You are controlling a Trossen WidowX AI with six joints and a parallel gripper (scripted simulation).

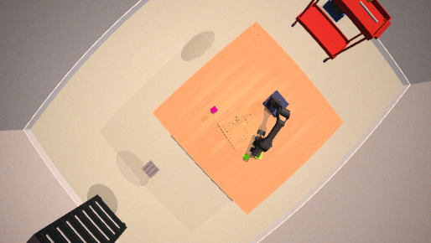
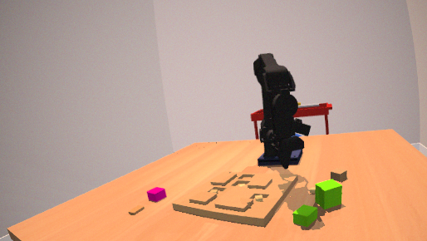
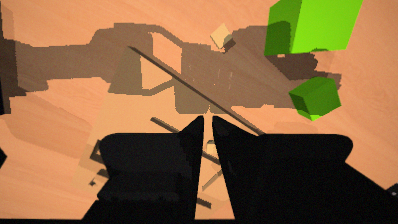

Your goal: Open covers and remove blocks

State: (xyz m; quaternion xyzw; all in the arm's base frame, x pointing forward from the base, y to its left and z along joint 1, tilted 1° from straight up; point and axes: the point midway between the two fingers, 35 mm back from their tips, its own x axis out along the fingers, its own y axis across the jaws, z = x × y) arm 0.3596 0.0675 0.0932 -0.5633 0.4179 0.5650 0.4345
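The tan puzzle board [image 2: 233,216] [image 1: 236,133] [image 3: 120,112] lies in the middle of the table with several flat covers, such as one cover [image 2: 260,181], on top. My gripper [image 2: 285,164] [image 3: 207,120] is shut with nothing between the fingers. It hangs above the board's far right corner. A large green block [image 2: 328,194] [image 3: 312,25] [image 1: 260,155] and a small green block [image 2: 305,215] [image 3: 316,97] [image 1: 246,157] rest on the table right of the board. A magenta block [image 2: 156,194] [image 1: 214,110] rests on the table to the board's left.
A small tan block [image 2: 338,174] sits on the table beyond the green blocks. A tiny tan cube [image 3: 221,36] lies near the board's edge. A flat tan piece [image 2: 135,210] [image 1: 205,118] lies near the magenta block. A red cart [image 1: 344,25] stands off the table.
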